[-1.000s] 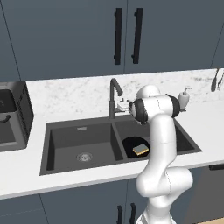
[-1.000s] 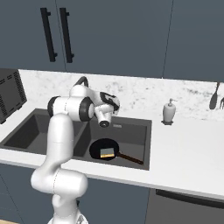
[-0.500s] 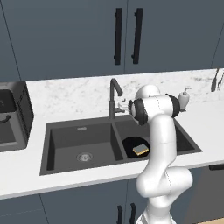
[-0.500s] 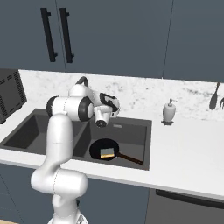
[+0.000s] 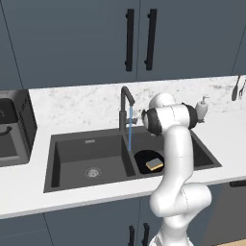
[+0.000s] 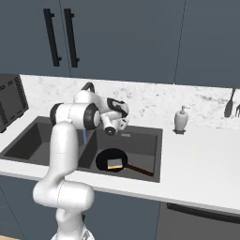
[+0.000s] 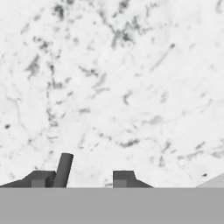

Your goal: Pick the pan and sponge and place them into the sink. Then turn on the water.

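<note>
- Water (image 5: 129,129) runs from the faucet (image 5: 125,104); its stiff lever (image 7: 62,169) suits a sideways push.
- Claw (image 7: 83,178) part-open, empty, lever beside the nine-o'clock fingertip.
- Pan (image 6: 111,161), light sponge (image 6: 114,164) lie in the sink (image 6: 151,154).

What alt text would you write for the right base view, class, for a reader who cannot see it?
A black pan holding a yellow sponge sits in the right basin of a dark sink. A white robot arm's gripper is raised above it, and a soap dispenser stands on the marble counter.
</note>
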